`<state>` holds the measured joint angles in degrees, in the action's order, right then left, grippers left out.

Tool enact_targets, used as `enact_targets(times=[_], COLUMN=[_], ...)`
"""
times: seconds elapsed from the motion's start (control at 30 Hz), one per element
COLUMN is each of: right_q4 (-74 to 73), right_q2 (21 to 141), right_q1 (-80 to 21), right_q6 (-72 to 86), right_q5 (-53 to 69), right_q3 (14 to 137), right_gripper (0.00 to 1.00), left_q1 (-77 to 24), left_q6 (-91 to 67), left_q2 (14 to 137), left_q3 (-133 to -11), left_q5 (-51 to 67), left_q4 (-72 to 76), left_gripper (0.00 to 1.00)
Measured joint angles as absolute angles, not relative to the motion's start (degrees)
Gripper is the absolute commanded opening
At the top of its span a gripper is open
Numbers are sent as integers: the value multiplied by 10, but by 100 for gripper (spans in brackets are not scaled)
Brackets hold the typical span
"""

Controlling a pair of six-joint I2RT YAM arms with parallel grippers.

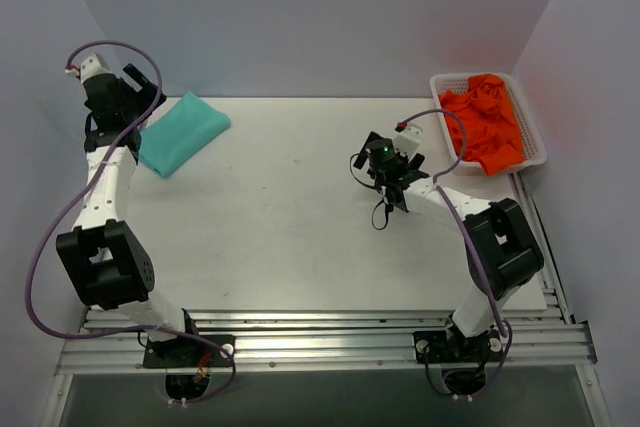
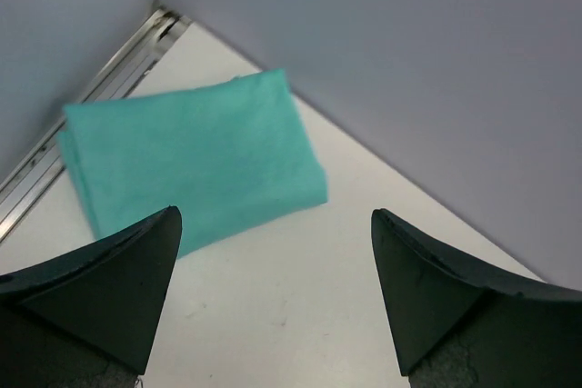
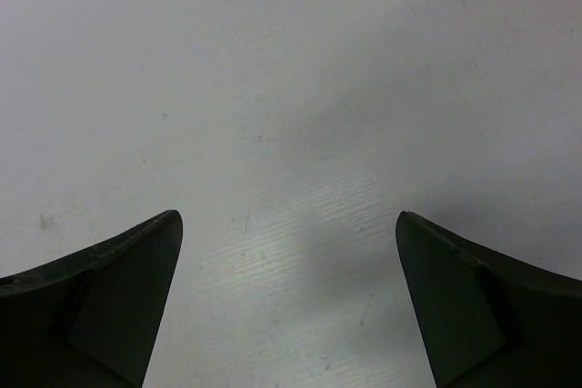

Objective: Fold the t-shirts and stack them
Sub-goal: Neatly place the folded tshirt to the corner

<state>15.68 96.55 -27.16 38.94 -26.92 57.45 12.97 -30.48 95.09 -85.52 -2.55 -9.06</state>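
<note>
The teal t-shirt [image 1: 183, 132] lay folded at ten o'clock on the worktop [image 1: 300, 217]. The orange t-shirts [image 1: 483, 119], not yet folded, waited in the basket [image 1: 535, 142] at two o'clock. The left tool [image 2: 273, 215] and the right tool [image 3: 286, 215] stood wide open, holding nothing.

Right hand [image 3: 286, 217], fingers [image 3: 109, 297] wide apart, over scuffed white table [image 3: 291, 70]

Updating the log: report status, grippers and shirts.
Left gripper, right gripper open, empty. Teal t-shirt folded, far left. Orange t-shirts heaped in basket, far right. Nothing obstructing.
</note>
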Motion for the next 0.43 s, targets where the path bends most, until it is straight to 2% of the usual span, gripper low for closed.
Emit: enact_targets(times=[0.23,0.43], right_q4=[118,72], right_q2=[965,943], right_q1=[-341,-375], right_q6=[392,404], right_q5=[-312,-335], right_q3=[615,613], right_gripper=[100,100], left_q1=[64,51], left_q6=[-270,-252], left_q2=[911,909], left_q3=[-808,-775], left_q5=[22,15], left_q4=[11,19], left_gripper=[94,94])
